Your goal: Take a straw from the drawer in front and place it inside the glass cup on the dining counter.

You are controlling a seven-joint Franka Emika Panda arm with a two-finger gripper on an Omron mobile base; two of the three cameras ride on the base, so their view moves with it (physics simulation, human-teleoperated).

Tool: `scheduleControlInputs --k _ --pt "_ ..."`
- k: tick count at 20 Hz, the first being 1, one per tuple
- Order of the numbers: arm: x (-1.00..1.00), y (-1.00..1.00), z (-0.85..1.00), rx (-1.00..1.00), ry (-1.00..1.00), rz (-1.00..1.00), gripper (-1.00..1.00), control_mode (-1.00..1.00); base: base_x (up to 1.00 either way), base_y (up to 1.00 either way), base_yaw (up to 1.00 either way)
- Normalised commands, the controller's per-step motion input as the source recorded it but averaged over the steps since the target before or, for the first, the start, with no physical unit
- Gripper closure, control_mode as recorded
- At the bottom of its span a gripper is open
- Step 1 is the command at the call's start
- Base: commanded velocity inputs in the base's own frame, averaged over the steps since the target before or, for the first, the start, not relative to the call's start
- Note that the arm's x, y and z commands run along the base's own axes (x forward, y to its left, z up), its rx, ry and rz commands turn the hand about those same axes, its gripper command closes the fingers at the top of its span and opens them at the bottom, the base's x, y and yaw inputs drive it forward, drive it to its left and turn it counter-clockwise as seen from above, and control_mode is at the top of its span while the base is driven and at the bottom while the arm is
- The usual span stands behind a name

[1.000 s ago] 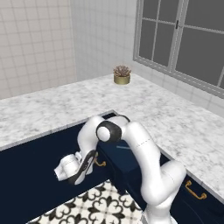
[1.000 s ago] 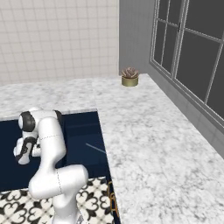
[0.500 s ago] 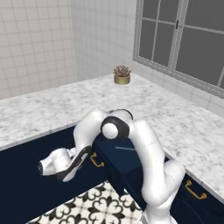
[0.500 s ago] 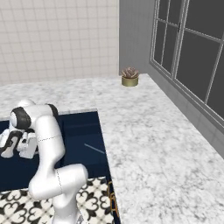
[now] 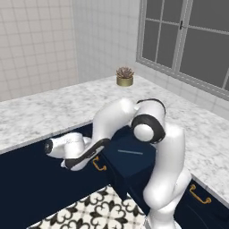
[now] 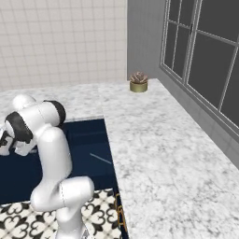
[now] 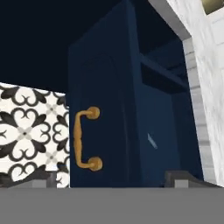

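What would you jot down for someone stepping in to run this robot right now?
Gripper: open, holding nothing, a little way off the drawer's brass handle.
Drawer: pulled out from under the marble counter.
Straw: lying flat on the drawer floor, untouched.
Done: drawer is open, handle let go.
Left: reach into the drawer, pick up the straw, carry it to the glass on the dining counter and put it in. A small potted plant sits at the counter's back corner.

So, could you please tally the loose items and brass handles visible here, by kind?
Straw: 1
Potted plant: 1
Brass handles: 2, one on the open drawer, one on the cabinet front
Total: 4
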Motion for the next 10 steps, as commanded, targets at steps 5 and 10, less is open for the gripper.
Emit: scheduleControlInputs --k 5,10 --pt "0.17 -0.81 0.99 0.35 0.24 -0.06 -1.00 -1.00 0.00 0.00 0.00" --pt "0.24 -0.95 0.31 0.24 0.29 -0.02 -1.00 -1.00 0.00 0.00 0.00"
